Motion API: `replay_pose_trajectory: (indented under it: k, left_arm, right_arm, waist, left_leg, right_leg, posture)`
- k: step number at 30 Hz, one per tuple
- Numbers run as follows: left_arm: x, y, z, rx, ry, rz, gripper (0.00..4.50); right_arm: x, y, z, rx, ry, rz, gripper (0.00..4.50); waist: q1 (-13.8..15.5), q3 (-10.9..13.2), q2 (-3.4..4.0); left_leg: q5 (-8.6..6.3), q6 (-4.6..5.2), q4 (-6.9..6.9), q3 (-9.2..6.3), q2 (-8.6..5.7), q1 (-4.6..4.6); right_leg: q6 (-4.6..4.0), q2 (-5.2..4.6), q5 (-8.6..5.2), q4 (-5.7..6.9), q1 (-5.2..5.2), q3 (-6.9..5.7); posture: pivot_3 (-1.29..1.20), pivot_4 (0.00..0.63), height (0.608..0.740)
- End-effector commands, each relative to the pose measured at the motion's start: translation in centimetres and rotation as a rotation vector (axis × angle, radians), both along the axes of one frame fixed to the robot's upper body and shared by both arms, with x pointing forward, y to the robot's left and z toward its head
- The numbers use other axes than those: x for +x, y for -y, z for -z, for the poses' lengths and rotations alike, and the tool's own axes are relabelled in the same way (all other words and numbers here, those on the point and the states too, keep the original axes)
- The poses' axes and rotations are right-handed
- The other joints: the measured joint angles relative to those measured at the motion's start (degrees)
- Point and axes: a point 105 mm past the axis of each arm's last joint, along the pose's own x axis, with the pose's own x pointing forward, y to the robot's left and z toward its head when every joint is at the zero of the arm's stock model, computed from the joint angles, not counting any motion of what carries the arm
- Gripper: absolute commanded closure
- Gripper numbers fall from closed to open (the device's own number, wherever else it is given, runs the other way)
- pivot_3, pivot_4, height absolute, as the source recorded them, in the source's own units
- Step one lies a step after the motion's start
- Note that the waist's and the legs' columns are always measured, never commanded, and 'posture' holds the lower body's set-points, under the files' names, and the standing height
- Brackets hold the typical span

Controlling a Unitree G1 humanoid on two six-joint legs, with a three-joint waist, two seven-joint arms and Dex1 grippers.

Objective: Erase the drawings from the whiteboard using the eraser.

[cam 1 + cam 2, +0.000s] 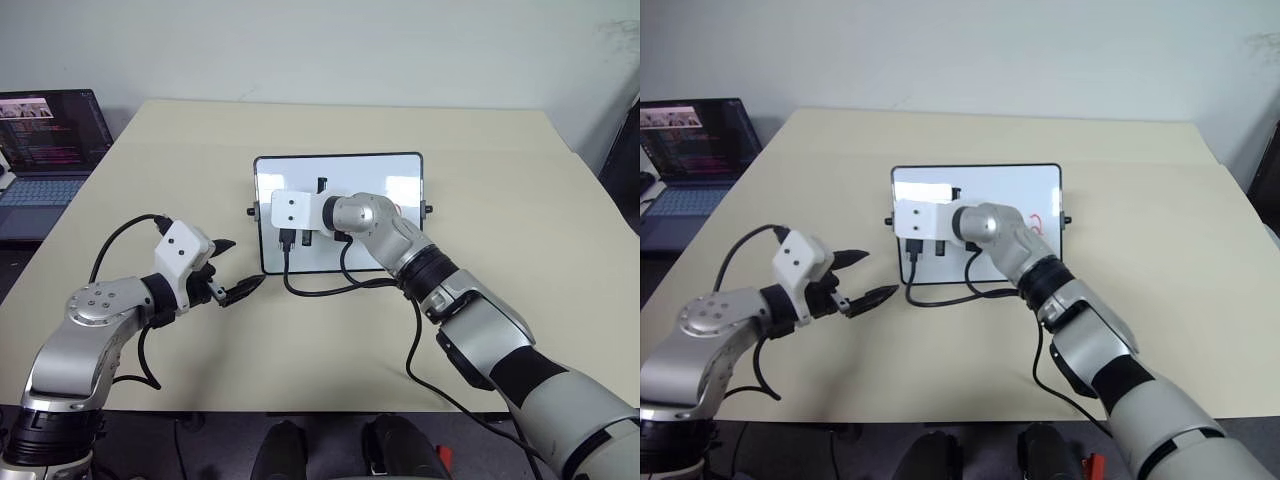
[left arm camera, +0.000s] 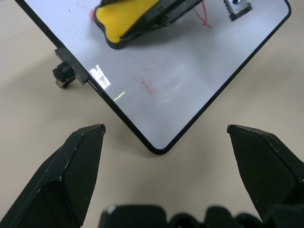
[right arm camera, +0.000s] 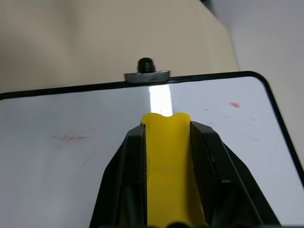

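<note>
Right fingers point(image 3: 166, 142) clamp the eraser point(image 3: 167, 156), seemingly on the whiteboard point(image 3: 71, 156); left fingers point(image 2: 80, 161) wide.

The small white whiteboard with thin black frame point(image 1: 400, 170) lies at the middle of the beige tabletop point(image 1: 520, 200). An open dark laptop point(image 1: 45, 150) stands far left, beside the tabletop.

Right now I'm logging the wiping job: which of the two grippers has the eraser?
The right gripper, over the whiteboard, has its fingers shut on the yellow eraser. The left gripper hangs open and empty beside the board's near left corner.
</note>
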Motion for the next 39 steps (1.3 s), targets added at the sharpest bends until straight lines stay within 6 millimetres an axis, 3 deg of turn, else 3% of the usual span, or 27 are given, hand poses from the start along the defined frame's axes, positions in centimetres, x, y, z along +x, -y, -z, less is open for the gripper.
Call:
replay_pose_trajectory:
  k: [1, 9, 13, 15, 21, 22, 26, 32, 34, 39]
  left_arm:
    - [-0.1, 0.6, -1.3, -0.005, 0.057, 0.028, 0.0]
    - [-0.1, 0.6, -1.4, -0.004, 0.058, 0.03, 0.0]
    - [-0.1, 0.6, -1.5, -0.005, 0.058, 0.031, 0.0]
    - [-0.1, 0.7, -1.4, -0.005, 0.056, 0.033, 0.0]
    - [-0.1, 0.8, -1.3, -0.008, 0.054, 0.037, 0.0]
    - [-0.1, 0.8, -1.3, -0.008, 0.053, 0.038, 0.0]
    - [0.0, 0.9, -1.2, -0.009, 0.049, 0.045, 0.0]
    - [0.2, 1.0, -1.3, -0.009, 0.049, 0.056, 0.0]
    - [0.3, 1.1, -1.3, -0.009, 0.049, 0.059, 0.0]
    - [0.5, 1.3, -1.3, -0.012, 0.051, 0.069, 0.0]
  right_arm:
    - [0.9, 0.4, -2.6, 0.086, 0.082, 0.047, 3.52]
    - [-0.2, 0.7, 1.7, -0.063, -0.099, -0.011, 3.52]
    - [0.8, 0.4, -1.8, 0.083, 0.041, 0.045, 3.52]
    - [1.1, 0.6, -2.6, 0.107, 0.055, 0.061, 3.52]
    - [0.3, 3.1, 2.9, -0.113, -0.153, 0.024, 3.52]
    - [0.2, 3.3, 3.0, -0.115, -0.158, 0.024, 3.52]
    - [1.5, 3.7, 0.4, -0.016, -0.023, 0.103, 3.52]
    - [-1.4, 3.6, 4.5, -0.163, -0.217, -0.026, 3.52]
    - [-1.2, 3.2, 3.5, -0.112, -0.166, -0.016, 3.52]
    - [-1.4, 3.2, -1.9, 0.203, -0.201, -0.003, 3.53]
  waist:
    - [0.03, 0.0, 0.0]
    - [0.0, -0.01, -0.01]
    - [0.01, 0.0, 0.0]
    - [0.02, 0.0, 0.0]
    - [0.15, -0.01, -0.02]
    - [0.16, -0.02, -0.03]
    - [0.12, 0.0, -0.01]
    - [0.2, -0.02, -0.02]
    - [0.05, -0.01, -0.02]
    - [0.09, 0.02, 0.01]
  left_leg:
    - [0.0, 0.0, 0.0, 0.0, 0.0, -0.01]
    - [0.0, 0.0, -0.02, 0.02, 0.0, -0.01]
    - [0.0, 0.0, 0.0, 0.0, 0.0, 0.0]
    - [0.0, 0.0, 0.0, -0.01, 0.0, 0.0]
    - [0.0, 0.0, -0.01, 0.0, -0.03, -0.05]
    - [-0.01, 0.0, -0.01, 0.0, -0.04, -0.02]
    - [0.02, 0.03, 0.0, -0.03, -0.03, 0.12]
    - [0.09, 0.11, 0.02, -0.08, -0.05, 0.13]
    - [0.08, 0.11, 0.01, -0.03, -0.04, 0.14]
    - [0.09, 0.11, 0.0, -0.11, 0.02, 0.12]
  right_leg:
    - [0.0, 0.0, 0.0, -0.01, 0.0, 0.0]
    - [0.0, 0.0, 0.0, -0.05, 0.0, 0.02]
    - [0.0, 0.0, 0.0, -0.01, 0.0, 0.0]
    - [0.0, 0.0, 0.0, 0.0, 0.0, 0.0]
    - [0.0, -0.02, 0.0, -0.1, 0.02, 0.0]
    - [0.0, -0.02, 0.0, -0.1, 0.04, 0.0]
    - [0.0, -0.01, 0.0, 0.02, 0.11, -0.02]
    - [-0.03, 0.01, 0.02, -0.03, 0.18, -0.06]
    - [-0.03, 0.01, 0.02, -0.03, 0.18, -0.02]
    - [-0.04, 0.09, 0.03, 0.0, 0.13, -0.07]
  posture:
    - [0.0, 0.15, 0.74]
    - [0.0, 0.15, 0.74]
    - [0.0, 0.15, 0.74]
    - [0.0, 0.15, 0.74]
    - [0.0, 0.15, 0.74]
    - [0.0, 0.15, 0.74]
    - [0.0, 0.15, 0.74]
    - [0.0, 0.15, 0.74]
    - [0.0, 0.15, 0.74]
    - [0.0, 0.15, 0.74]
